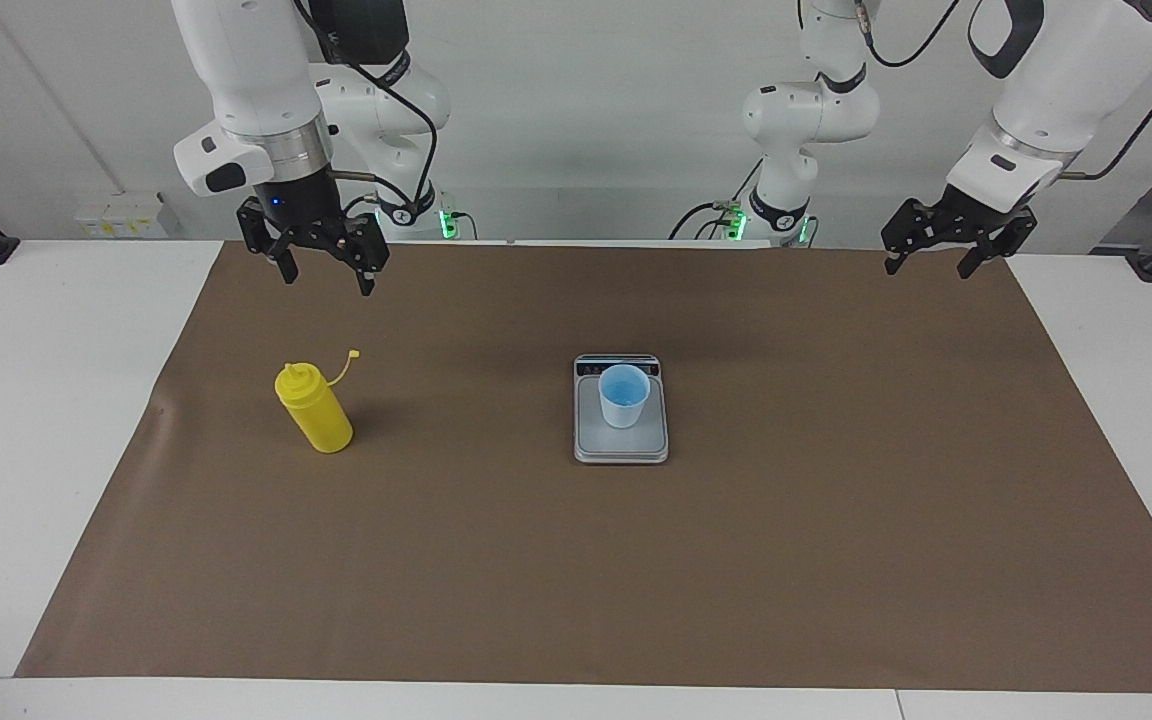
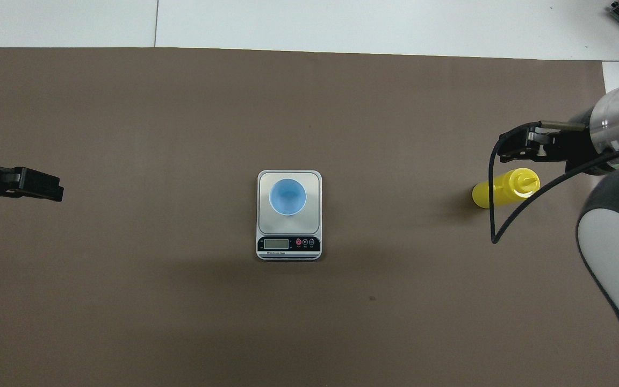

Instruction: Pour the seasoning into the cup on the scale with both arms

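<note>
The yellow seasoning bottle (image 1: 314, 408) (image 2: 504, 188) stands upright on the brown mat toward the right arm's end. Its small cap (image 1: 353, 353) hangs off on its tether. The light-blue cup (image 1: 624, 395) (image 2: 287, 196) sits on the grey plate of the silver scale (image 1: 621, 448) (image 2: 314, 180) at the mat's middle. My right gripper (image 1: 328, 283) (image 2: 505, 152) hangs open and empty, high over the mat, well clear of the bottle. My left gripper (image 1: 928, 270) (image 2: 54, 188) waits open and empty over the mat's edge at the left arm's end.
A brown mat (image 1: 636, 580) covers most of the white table (image 1: 36, 400). A loop of black cable (image 2: 495, 236) hangs from the right wrist high above the bottle. The scale's display strip (image 2: 288, 244) faces the robots.
</note>
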{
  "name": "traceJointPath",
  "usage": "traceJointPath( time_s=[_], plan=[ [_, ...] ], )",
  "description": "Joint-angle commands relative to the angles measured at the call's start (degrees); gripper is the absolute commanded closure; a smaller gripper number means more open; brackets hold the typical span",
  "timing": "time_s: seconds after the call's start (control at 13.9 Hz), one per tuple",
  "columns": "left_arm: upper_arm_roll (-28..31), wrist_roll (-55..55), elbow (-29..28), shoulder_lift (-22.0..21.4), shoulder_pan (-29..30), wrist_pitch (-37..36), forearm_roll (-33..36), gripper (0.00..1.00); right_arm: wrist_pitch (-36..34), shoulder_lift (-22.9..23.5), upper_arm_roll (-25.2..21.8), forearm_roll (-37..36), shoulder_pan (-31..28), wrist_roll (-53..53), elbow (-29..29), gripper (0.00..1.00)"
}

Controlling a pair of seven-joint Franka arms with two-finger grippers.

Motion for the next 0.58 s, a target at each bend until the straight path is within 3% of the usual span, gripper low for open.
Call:
traceJointPath(
  time_s=[0.0, 0.5],
  plan=[
    [-0.52, 0.51, -0.97, -1.27, 0.79, -0.65, 0.62, 0.00, -1.87, 0.67, 0.17, -0.12, -0.51, -1.45, 2.15, 0.00],
    [-0.52, 0.51, -0.97, -1.27, 0.79, -0.65, 0.62, 0.00, -2.05, -4.34, -0.01, 0.24, -1.04, -2.41, -7.24, 0.00]
  ],
)
